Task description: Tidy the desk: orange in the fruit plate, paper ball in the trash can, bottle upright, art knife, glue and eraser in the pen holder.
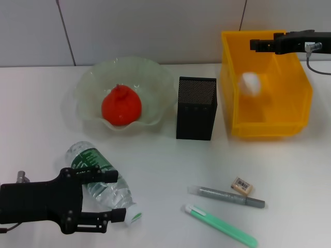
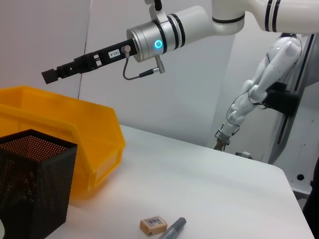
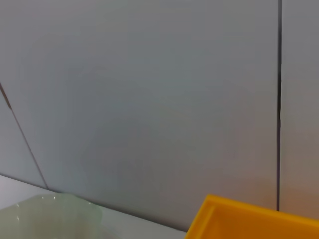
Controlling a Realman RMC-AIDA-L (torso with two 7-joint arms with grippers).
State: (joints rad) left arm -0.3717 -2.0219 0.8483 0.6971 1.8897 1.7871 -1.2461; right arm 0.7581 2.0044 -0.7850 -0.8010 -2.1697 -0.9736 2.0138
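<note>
The orange (image 1: 121, 106) lies in the fruit plate (image 1: 88, 82). The bottle (image 1: 101, 181) lies on its side near the front left, and my left gripper (image 1: 111, 196) stands open with both fingers above it. Over the trash can (image 1: 269, 124), my right gripper (image 1: 256, 45) is open and holds nothing; the paper ball (image 1: 251, 82) shows blurred inside the can, below it. The pen holder (image 1: 196, 108) stands between plate and can. The eraser (image 1: 241, 186) lies at the front right beside a grey stick (image 1: 227, 196) and a green stick (image 1: 222, 226); which one is art knife or glue I cannot tell.
The left wrist view shows the pen holder (image 2: 30, 184), the trash can (image 2: 75, 134), the eraser (image 2: 153, 225) and the right gripper (image 2: 50, 75) above the can. A grey wall runs close behind the table. Bare white tabletop lies between bottle and sticks.
</note>
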